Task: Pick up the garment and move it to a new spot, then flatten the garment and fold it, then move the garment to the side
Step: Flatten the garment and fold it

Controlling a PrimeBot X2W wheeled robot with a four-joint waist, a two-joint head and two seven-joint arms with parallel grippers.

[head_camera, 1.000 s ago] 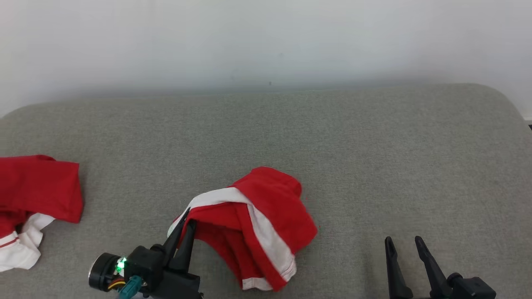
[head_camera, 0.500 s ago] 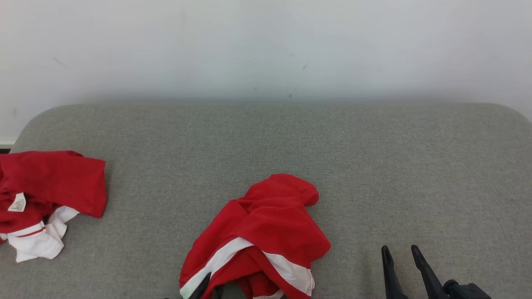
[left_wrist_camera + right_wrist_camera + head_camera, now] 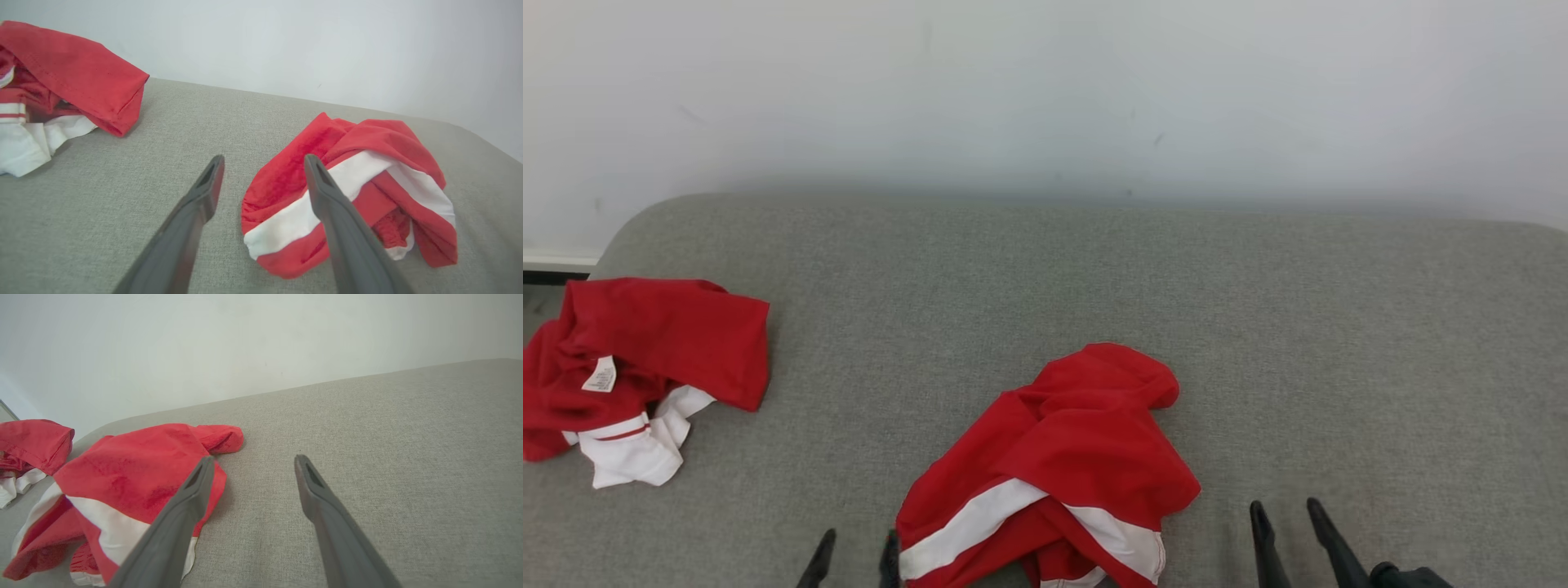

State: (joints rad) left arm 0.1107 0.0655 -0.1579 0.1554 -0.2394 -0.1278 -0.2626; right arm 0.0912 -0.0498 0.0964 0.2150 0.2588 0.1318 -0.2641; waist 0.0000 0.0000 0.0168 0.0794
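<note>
Nearest me, the left gripper sits at the bottom edge of the head view with its two fingers spread apart and nothing between them. In its wrist view one finger crosses in front of the red garment, but I can't tell if it touches the cloth. The right gripper is also spread wide and empty, just beside the garment's right edge over bare upholstery.

The garment lies in a crumpled heap at the near middle of the grey cushion. It is red cloth folded over itself with broad white bands crossing the near side, and a gathered strip shows underneath that may be a waistband. I judge the move to a new spot done and flattening to be the step in hand.

To do it well, I'd have each gripper take one single layer at separate outer edges, the left at the white-banded near corner and the right at the loose red flap. Then I'd draw them apart low over the cushion so the folds open rather than bunch. Pinching two layers together would lock the crease in.

Further off at the left, a second red garment with a white label lies well apart, and I'd keep clear of it. Beyond is the pale wall.
</note>
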